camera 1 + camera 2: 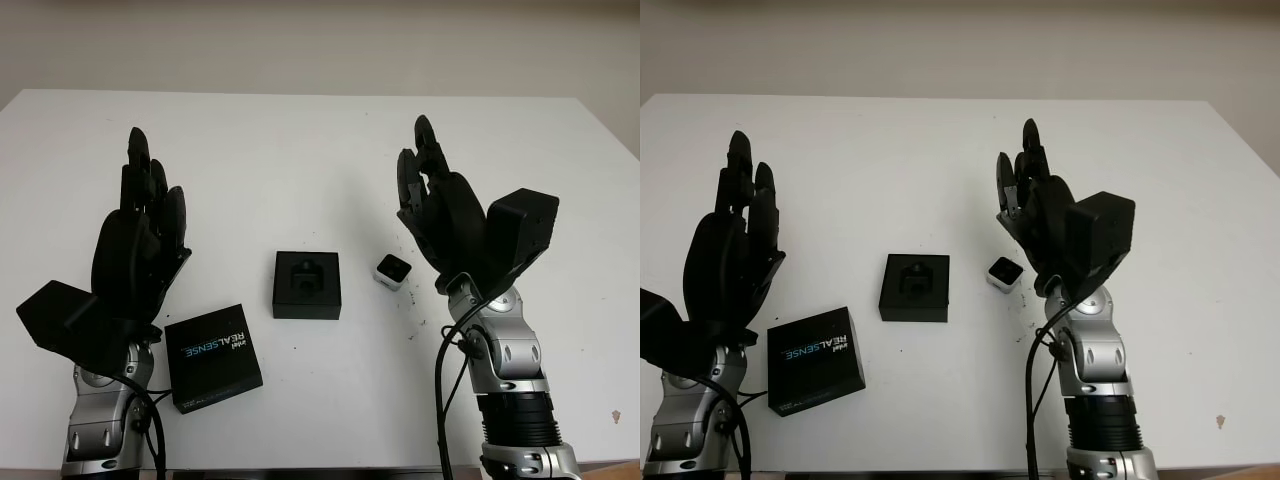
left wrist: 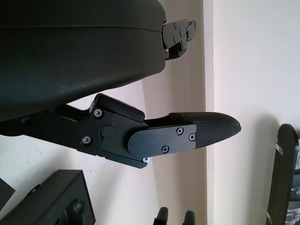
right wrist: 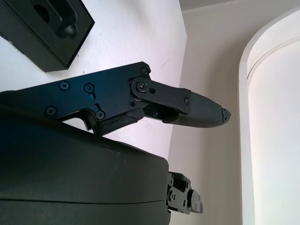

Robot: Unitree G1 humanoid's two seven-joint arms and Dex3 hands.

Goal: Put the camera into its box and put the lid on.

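Starting from the white table (image 1: 300, 140), which carries everything, I have both arms raised above it with nothing in either hand. My left hand (image 1: 140, 240) is open, held up over the left part of the table above the lid. My right hand (image 1: 445, 215) is open too, lifted just beside and above the camera, its palm toward the middle.

Next in size, the black lid (image 1: 213, 358) printed REALSENSE lies flat near my left arm, printed face up. The open black box (image 1: 307, 284) sits at the centre, its moulded insert facing up and unfilled. Just right of the box, not touching it, lies the small camera (image 1: 393, 269), pale with a dark face.

Nothing is done yet, so I judge the first step is picking up the camera. I should lower my right hand over it, close my fingers on its sides, keep it level, and turn it to match the recess before letting go.
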